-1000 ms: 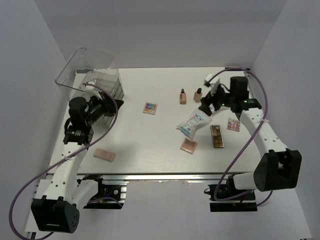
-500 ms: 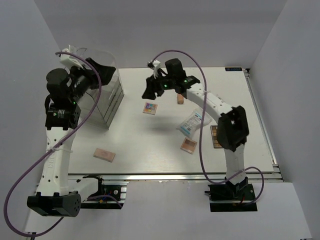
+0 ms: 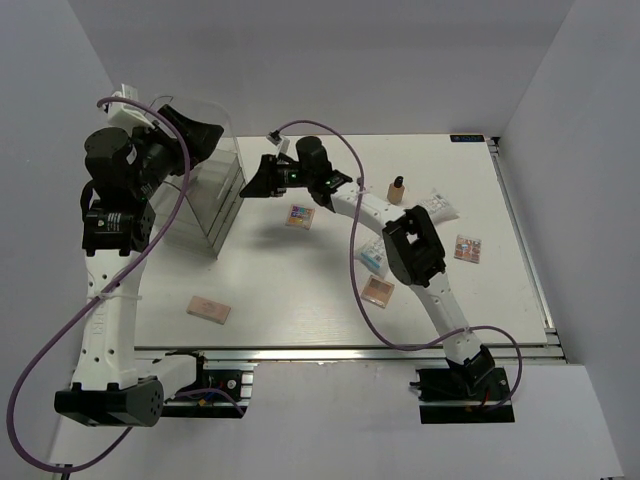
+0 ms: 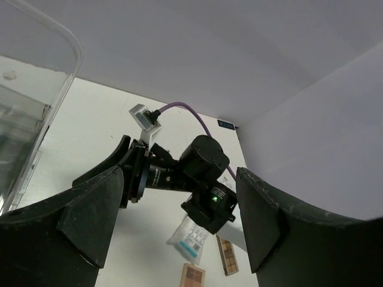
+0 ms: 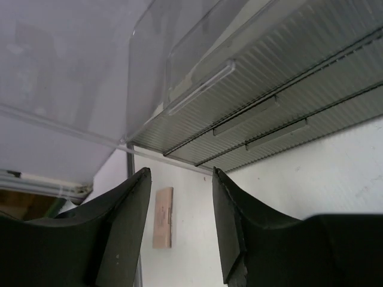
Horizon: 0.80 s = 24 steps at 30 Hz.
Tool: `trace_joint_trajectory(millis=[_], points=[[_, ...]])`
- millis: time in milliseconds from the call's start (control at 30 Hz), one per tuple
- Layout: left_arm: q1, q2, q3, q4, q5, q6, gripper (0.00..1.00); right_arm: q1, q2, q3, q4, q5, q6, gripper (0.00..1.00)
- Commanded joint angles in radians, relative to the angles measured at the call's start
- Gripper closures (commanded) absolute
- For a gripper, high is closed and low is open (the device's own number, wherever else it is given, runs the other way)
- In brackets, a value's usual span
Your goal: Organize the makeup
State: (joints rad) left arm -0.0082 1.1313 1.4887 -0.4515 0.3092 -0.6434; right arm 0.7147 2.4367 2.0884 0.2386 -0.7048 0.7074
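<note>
Square eyeshadow palette (image 3: 299, 215) lies flat on the table (image 3: 300, 320), left of centre toward the back edge. Right gripper (image 5: 181, 173) hangs just beyond it, pointing away at the clear drawer organizer (image 3: 215, 205) in the back-left corner; jaws part-open, empty. Left gripper (image 4: 179, 173) is raised by the organizer, wide open, empty. Right arm is nearer and likely must swing round and down.

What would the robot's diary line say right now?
left hand: open, empty, raised near bin | right hand: open, empty, facing bin | makeup: on table, none held
</note>
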Motion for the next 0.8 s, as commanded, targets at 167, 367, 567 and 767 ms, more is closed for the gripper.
trace_joint_trajectory(millis=[167,367,567,767], points=[[0.007,0.021,0.048,-0.079,-0.021,-0.016,0.15,0.04,0.057,0.082,0.174,0.116,0.205,0.49],[0.005,0.022,0.042,-0.062,-0.018,-0.025,0.15,0.058,0.096,0.14,0.17,0.232,0.224,0.48],[0.007,0.018,0.021,-0.036,-0.002,-0.051,0.15,0.065,0.137,0.173,0.165,0.307,0.253,0.48],[0.005,0.024,0.025,-0.039,0.01,-0.055,0.14,0.075,0.168,0.19,0.179,0.315,0.283,0.48]])
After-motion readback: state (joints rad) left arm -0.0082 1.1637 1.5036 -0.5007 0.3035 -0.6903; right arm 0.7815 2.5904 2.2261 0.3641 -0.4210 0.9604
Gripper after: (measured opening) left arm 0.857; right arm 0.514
